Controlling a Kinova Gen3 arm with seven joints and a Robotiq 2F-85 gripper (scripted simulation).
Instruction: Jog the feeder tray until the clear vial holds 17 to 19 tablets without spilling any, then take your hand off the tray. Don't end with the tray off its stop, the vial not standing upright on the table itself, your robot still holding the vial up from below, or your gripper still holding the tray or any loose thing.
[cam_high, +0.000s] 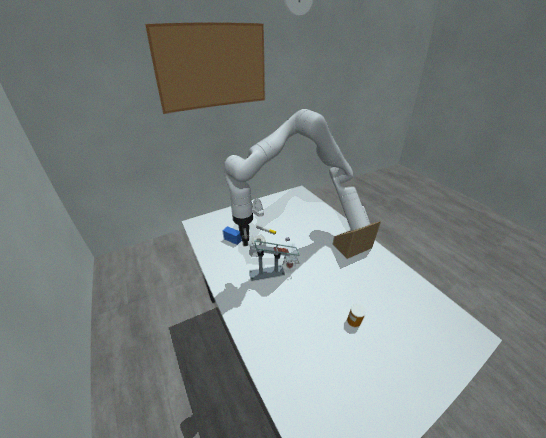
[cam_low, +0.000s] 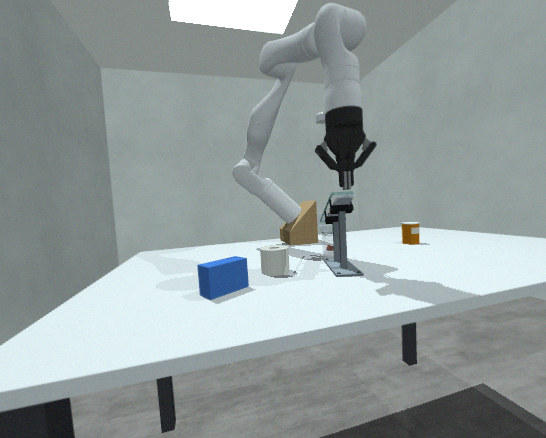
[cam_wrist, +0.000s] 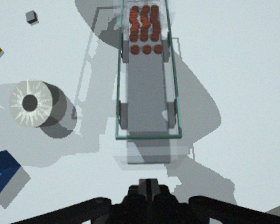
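Note:
The clear feeder tray (cam_wrist: 148, 66) sits on a grey stand (cam_low: 340, 245) at the middle of the table, also seen in the top view (cam_high: 274, 247). Several red tablets (cam_wrist: 145, 30) lie bunched at its far end. The clear vial (cam_high: 291, 263) stands on the table below that far end, with some red in it; I cannot count the tablets. My gripper (cam_low: 347, 184) is shut and empty, pointing straight down just above the tray's near end. It also shows in the wrist view (cam_wrist: 148, 187) and in the top view (cam_high: 245, 242).
A blue box (cam_low: 223, 276) and a white tape roll (cam_low: 274, 260) sit left of the stand. A cardboard wedge (cam_low: 301, 223) stands at the arm's base. An amber bottle (cam_low: 410, 233) is far right. A yellow pen (cam_high: 266, 230) and a small grey cube (cam_wrist: 31, 17) lie nearby.

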